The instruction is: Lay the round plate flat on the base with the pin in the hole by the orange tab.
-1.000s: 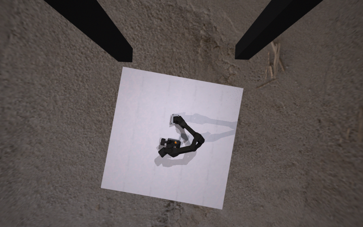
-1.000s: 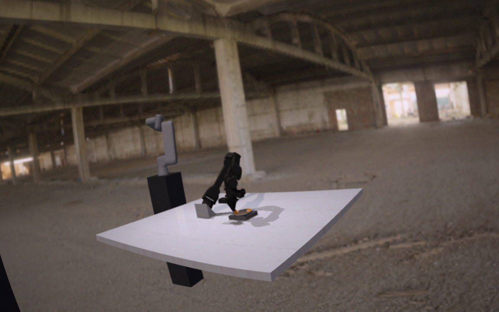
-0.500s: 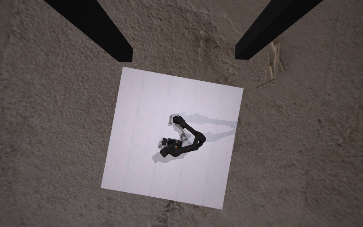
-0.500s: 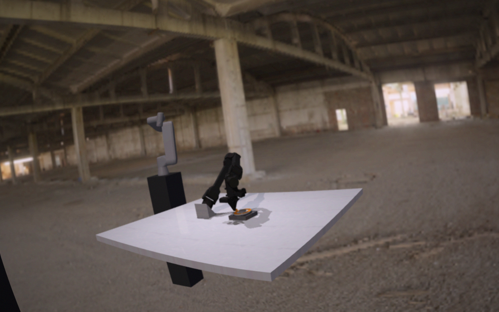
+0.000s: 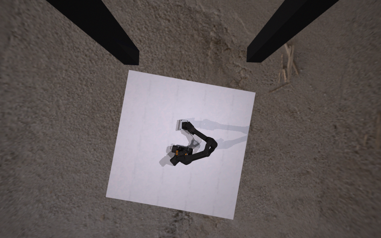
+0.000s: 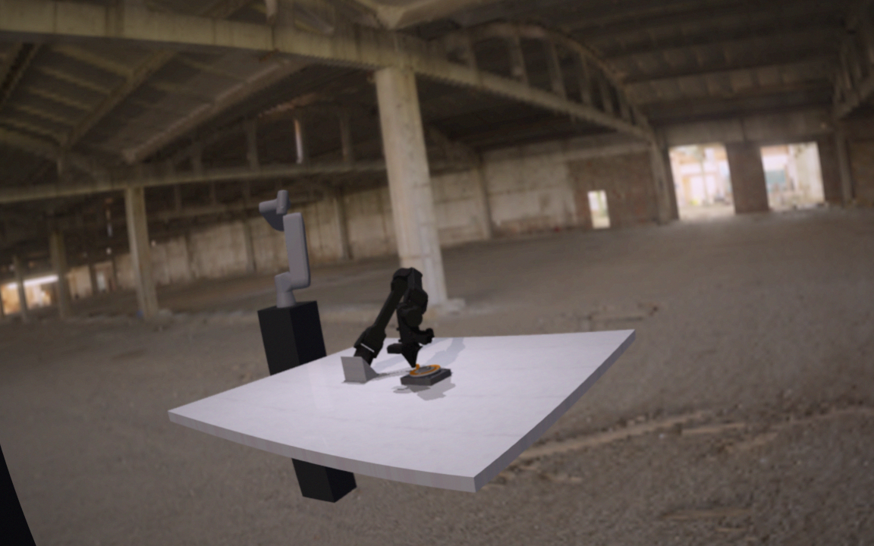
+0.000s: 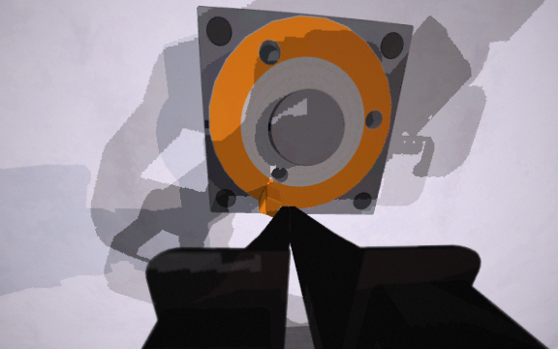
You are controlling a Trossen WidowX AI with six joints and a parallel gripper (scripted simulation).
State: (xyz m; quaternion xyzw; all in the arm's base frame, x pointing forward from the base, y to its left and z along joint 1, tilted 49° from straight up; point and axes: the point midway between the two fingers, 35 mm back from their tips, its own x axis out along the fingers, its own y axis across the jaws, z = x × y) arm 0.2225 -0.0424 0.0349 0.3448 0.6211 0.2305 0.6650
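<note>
With its fingers pressed together and holding nothing, the gripper (image 7: 289, 209) noses the orange tab (image 7: 267, 200) of the round plate (image 7: 300, 112) seated on the post (image 7: 306, 127); gentle sideways nudges should serve best, with open table (image 7: 502, 218) all around the square base (image 7: 395, 68).

Matt orange plate (image 7: 303, 44), grey metal base (image 7: 395, 78)

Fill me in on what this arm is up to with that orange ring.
The arm's gripper is shut, holding nothing, and its closed tip sits at the orange tab of the round plate, apparently to nudge the plate around the post. The plate lies on the square gray base. Whether the hole beside the tab has caught the pin is unclear.
</note>
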